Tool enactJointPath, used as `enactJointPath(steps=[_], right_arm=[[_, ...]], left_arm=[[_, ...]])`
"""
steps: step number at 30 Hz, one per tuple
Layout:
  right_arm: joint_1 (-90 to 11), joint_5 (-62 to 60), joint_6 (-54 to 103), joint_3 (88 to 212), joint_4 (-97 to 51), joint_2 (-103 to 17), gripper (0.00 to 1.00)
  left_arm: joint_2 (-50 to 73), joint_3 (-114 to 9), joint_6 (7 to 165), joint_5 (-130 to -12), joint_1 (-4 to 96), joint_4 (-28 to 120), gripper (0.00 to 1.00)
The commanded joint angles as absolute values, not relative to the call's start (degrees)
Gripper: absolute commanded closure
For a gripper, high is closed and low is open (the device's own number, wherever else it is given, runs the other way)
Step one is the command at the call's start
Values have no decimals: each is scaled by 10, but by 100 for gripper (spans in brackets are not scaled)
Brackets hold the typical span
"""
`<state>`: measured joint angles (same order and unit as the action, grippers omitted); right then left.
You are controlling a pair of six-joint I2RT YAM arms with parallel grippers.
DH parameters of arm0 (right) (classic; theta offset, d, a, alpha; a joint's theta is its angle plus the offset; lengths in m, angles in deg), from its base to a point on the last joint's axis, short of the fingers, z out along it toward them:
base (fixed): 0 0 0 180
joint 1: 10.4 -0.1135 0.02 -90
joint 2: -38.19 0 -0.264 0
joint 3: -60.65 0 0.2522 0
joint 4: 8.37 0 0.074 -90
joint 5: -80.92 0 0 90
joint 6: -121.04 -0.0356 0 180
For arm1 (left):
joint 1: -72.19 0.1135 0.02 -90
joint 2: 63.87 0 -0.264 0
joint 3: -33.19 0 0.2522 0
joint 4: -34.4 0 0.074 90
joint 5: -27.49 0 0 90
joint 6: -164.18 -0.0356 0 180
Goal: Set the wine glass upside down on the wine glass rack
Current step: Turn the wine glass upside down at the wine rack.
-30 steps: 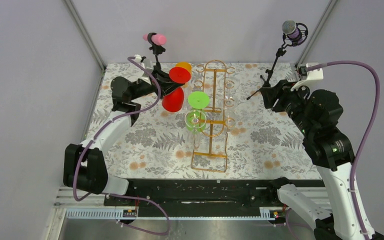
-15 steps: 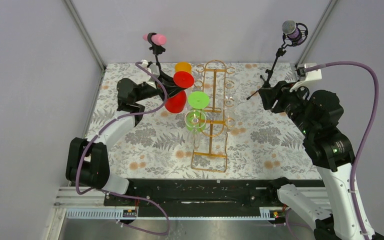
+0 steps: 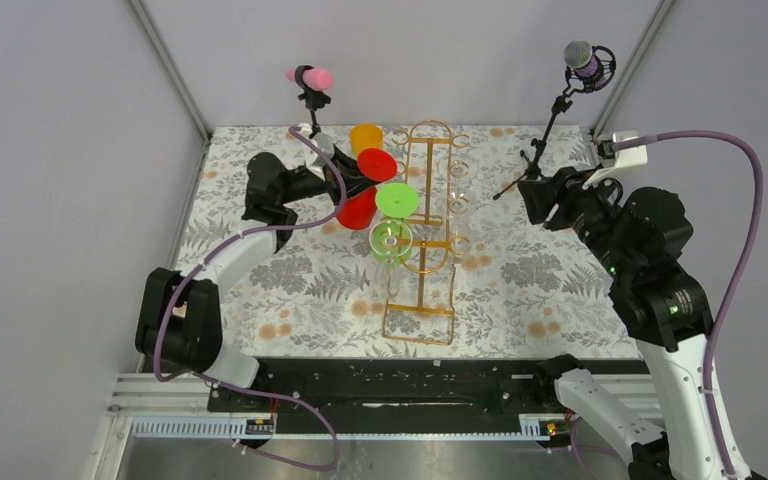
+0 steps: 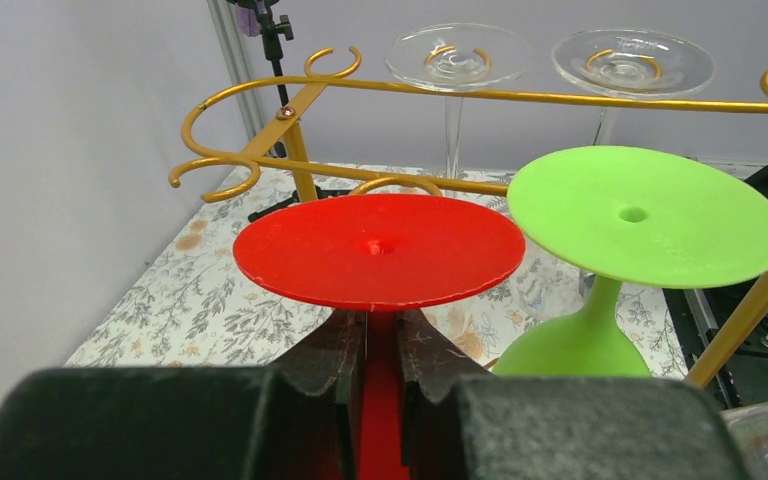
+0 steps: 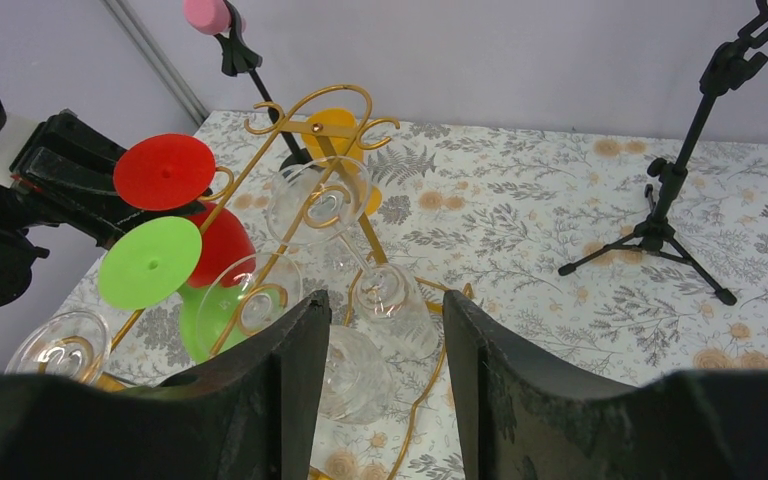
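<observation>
The wine glass (image 3: 376, 164), a red one, is in the air at the left side of the wine glass rack (image 3: 420, 310), turned upside down with its flat foot on top and its bowl below.

Nearest to the arm bases is the rectangular wire base of the rack, which stands on the flower-patterned desk (image 3: 540, 290). Going up the rack, a green glass (image 3: 397, 200) hangs upside down on the left row.

Just behind it comes the red wine glass. The left gripper (image 4: 380, 380) is clamped on its stem directly under the foot, one finger on each side. In the left wrist view the red foot lies level, close beside the green foot and in front of a gold side hook. I cannot tell if the foot touches the hook.

On the right row, several clear glasses (image 5: 320, 200) hang upside down. Further right, well apart from the rack, the right gripper (image 5: 385, 300) hovers above the desk with its jaws apart, pointing at the rack.

Near the arched top of the rack is an orange glass (image 3: 366, 135). At the far edge stand two microphone stands, one with a pink head (image 3: 309, 77) and one with a grey head (image 3: 585, 60).
</observation>
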<state>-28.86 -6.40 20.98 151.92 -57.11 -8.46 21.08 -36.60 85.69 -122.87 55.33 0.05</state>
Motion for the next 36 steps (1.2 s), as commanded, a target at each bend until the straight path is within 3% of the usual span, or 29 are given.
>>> enactJointPath(steps=[1,36], right_arm=[[-285,-55,221,1517,-553,-76,47],[-285,-47,224,1480,-550,-54,46]], left_arm=[[222,-402,837,-1220,549,-8,100],[276,-453,894,-1238,509,-22,100]])
